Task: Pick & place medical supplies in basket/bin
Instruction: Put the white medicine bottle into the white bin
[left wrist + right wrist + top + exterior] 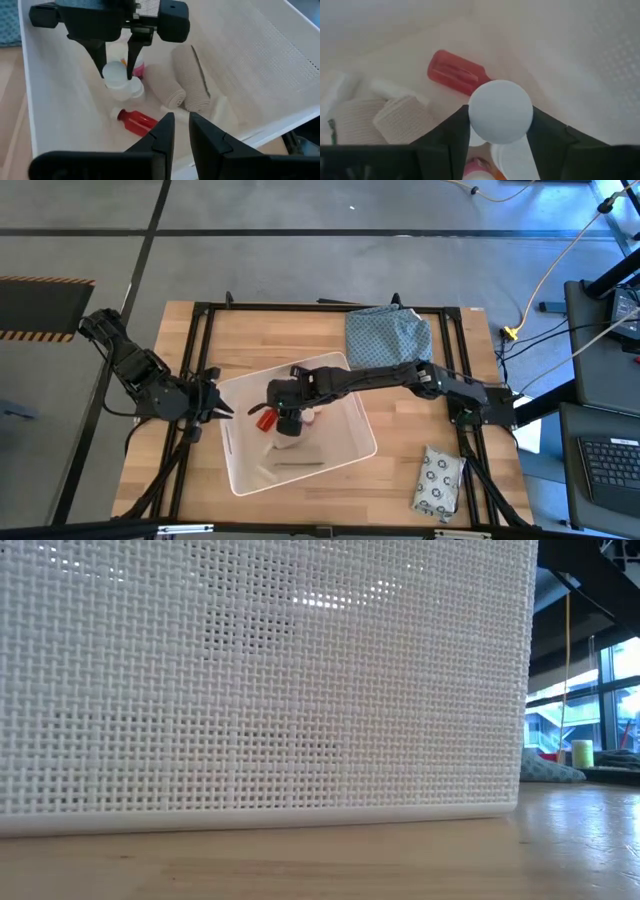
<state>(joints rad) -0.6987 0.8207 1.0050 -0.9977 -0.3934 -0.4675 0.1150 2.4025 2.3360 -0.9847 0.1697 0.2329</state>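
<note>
the right gripper (288, 425) reaches from three o'clock into the large white rectangular plastic tub (240, 470) at the centre of the wooden surface (390, 470), its two dark fingers clamped on a small white round bottle (500, 111) and pointed down over the tub floor, which looks like the carry-in stage just ahead of release. below it lie the supplies already in: a small red bottle (138, 121), other small white bottles (131, 89) directly under the held one, and beige rolled bandages (177, 85) toward the tub's middle, so the bottle is held high enough to clear that cluster. the left gripper (181, 131) waits at the tub's nine o'clock rim, aimed inward, fingers nearly together and holding nothing. a flat grey-white packet with dark ring print (440, 480) lies on the surface at five o'clock, well apart from the tub and seemingly next in line. a blue-green patterned cloth (388, 335) sits at one o'clock.
</note>
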